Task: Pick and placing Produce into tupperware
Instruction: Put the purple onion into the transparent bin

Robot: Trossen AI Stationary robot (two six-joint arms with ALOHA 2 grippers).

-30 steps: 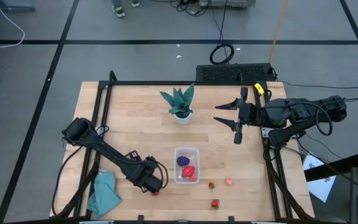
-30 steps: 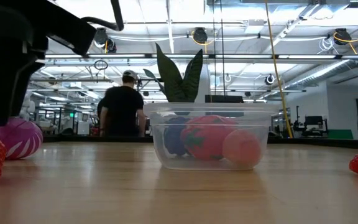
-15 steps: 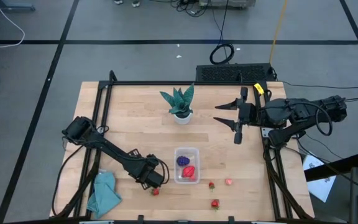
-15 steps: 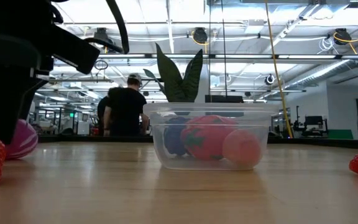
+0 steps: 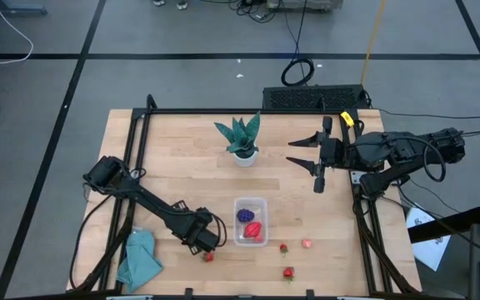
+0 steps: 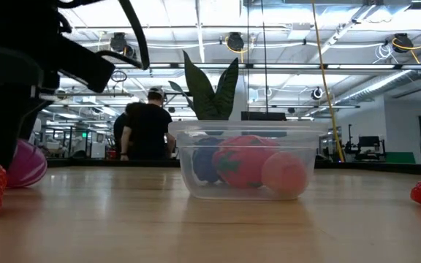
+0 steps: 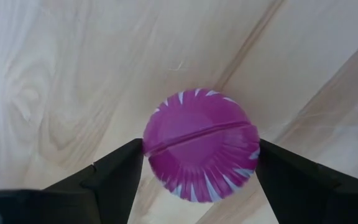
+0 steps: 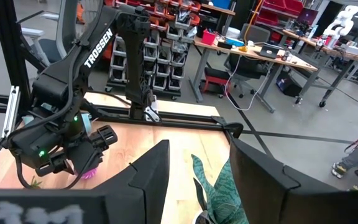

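Left tool (image 7: 197, 171) is sitting spread open around the striped magenta ball fruit (image 7: 201, 143), lower middle of the wrist view. Clear rectangular plastic tub (image 5: 250, 222) is holding three fruits; five remain on the counter (image 5: 182, 158).

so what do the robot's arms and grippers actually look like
Both arms are black and jointed. The left arm carries white TROSSEN lettering, looping black cables and a small green light. The right arm has black cable loops and a yellow tag near its wrist. Each gripper has two flat, dark, tapered fingers.
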